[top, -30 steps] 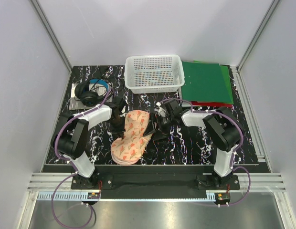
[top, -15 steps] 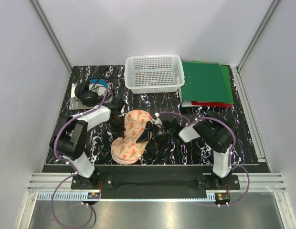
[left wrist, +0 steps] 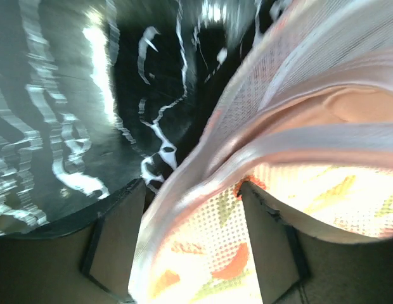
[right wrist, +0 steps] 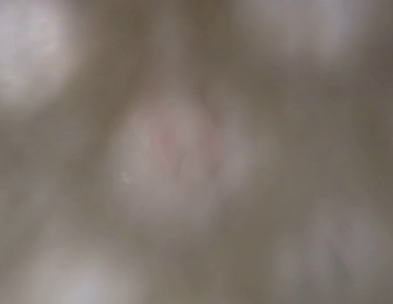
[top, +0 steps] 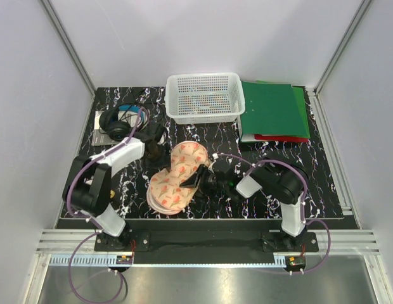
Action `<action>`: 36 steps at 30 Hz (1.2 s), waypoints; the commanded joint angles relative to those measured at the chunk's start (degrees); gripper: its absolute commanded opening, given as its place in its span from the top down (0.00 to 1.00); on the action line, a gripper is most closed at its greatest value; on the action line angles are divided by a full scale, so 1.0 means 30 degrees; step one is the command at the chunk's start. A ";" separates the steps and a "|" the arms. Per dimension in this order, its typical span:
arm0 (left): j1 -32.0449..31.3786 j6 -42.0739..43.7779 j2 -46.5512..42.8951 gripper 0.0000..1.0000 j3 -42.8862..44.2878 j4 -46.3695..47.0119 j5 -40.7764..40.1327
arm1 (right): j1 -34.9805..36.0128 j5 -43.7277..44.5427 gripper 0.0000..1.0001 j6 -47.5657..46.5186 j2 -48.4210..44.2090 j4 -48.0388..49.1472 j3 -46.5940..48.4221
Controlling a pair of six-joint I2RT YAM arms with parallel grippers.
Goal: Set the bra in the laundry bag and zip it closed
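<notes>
The laundry bag (top: 177, 180), a peanut-shaped peach case with red-pink print, lies slantwise on the black marbled table between my two arms. My left gripper (top: 157, 151) is at its upper left edge. In the left wrist view my left gripper (left wrist: 191, 187) stands open, with the bag's pink edge and white mesh (left wrist: 203, 240) between the spread fingers. Smooth salmon fabric (left wrist: 358, 107) that looks like the bra shows between the bag's halves. My right gripper (top: 198, 180) lies against the bag's right edge. The right wrist view is a full blur, so its jaws do not show.
A white mesh basket (top: 203, 96) stands at the back centre. Green folders (top: 274, 109) over a red one (top: 279, 137) lie at the back right. Black headphones (top: 120, 124) rest on a booklet at the back left.
My left gripper has opened and drawn slightly back from the bag. My right gripper has slid left and nearer along the bag's right edge. The bag's far end has swung right.
</notes>
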 commanded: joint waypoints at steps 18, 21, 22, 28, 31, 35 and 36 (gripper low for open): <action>-0.5888 -0.3720 -1.4392 0.44 -0.8568 0.5679 0.1325 | 0.0360 1.1964 0.57 0.3255 -0.3100 -0.1370 -0.3279; -0.8027 -0.4218 -1.3573 0.50 -0.9216 0.7499 0.0477 | 0.0360 1.2874 0.57 0.3840 -0.3159 -0.1692 -0.3396; -0.8902 -0.4395 -1.3368 0.51 -0.9391 0.8140 0.0243 | 0.0360 1.3079 0.57 0.3987 -0.3159 -0.1810 -0.3425; -1.0757 -0.7351 -1.3717 0.55 -1.1700 0.9142 -0.1517 | 0.0681 1.3928 0.56 0.4458 -0.4297 -0.3505 -0.2988; -1.0757 -0.8847 -1.3717 0.53 -1.2584 0.9259 -0.1167 | 0.0858 1.4164 0.55 0.3991 -0.5089 -0.5382 -0.2343; -1.0962 -0.9991 -1.4594 0.46 -1.3142 0.9407 -0.0844 | 0.0858 1.4077 0.54 0.3257 -0.5386 -0.6497 -0.1640; -1.0962 -1.0254 -1.4944 0.39 -1.3288 0.9378 -0.0814 | 0.0887 1.4019 0.54 0.3140 -0.5328 -0.6527 -0.1493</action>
